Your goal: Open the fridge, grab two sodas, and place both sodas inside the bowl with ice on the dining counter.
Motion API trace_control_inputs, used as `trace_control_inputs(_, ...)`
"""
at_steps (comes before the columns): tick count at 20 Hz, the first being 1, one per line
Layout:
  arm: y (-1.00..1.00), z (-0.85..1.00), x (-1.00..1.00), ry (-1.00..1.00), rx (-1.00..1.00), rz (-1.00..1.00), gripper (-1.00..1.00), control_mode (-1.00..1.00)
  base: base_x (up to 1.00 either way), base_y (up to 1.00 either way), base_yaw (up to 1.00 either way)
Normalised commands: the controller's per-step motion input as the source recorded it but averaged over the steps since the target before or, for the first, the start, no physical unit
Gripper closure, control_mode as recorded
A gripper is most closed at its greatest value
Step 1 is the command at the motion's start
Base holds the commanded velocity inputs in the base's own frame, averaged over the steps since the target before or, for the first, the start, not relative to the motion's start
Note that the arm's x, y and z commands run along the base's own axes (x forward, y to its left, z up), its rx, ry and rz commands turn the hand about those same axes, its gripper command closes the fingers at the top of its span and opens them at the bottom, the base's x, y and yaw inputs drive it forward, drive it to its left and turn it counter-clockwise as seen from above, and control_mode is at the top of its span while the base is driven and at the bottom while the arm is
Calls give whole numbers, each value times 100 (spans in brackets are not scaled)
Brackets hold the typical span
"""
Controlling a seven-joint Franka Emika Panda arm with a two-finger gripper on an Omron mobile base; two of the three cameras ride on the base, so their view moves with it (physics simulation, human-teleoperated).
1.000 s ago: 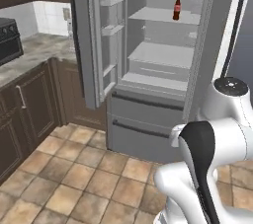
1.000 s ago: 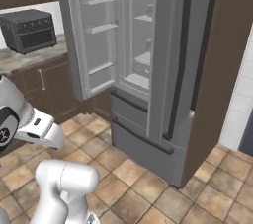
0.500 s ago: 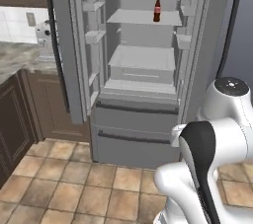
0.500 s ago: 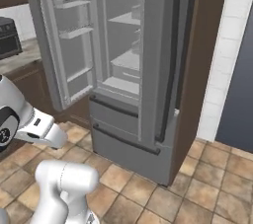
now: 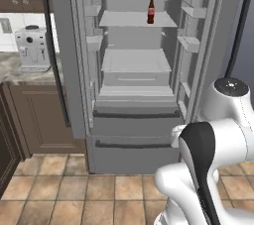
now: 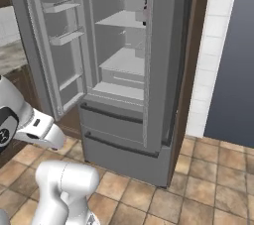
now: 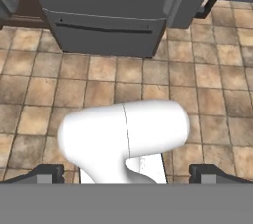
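From the left base view, the fridge (image 5: pixel 134 70) stands with both doors swung wide, so the cola bottle (image 5: pixel 151 11) on its top shelf can be reached. From the right base view, the fridge's right door hides only the right end of that shelf. In the hand view, the claw (image 7: pixel 126 172) points at the floor below the fridge drawers, spread wide and holding nothing.

A home kitchen is shown: a grey double-door fridge (image 5: pixel 134 70) is flanked on its left by brown wooden cabinets (image 5: pixel 42 117), with tan floor tiles (image 5: pixel 74 196) laid below it.
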Motion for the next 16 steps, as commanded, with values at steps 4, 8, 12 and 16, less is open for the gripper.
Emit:
trace_control_inputs(4,0,0,0,0,0,0,-100,100,24,21,-23)
trace_control_inputs(8,0,0,0,0,0,0,-100,100,42,9,-4)
trace_control_inputs(12,0,0,0,0,0,0,-100,100,67,28,-4)
trace_control_inputs(16,0,0,0,0,0,0,-100,100,63,28,-6)
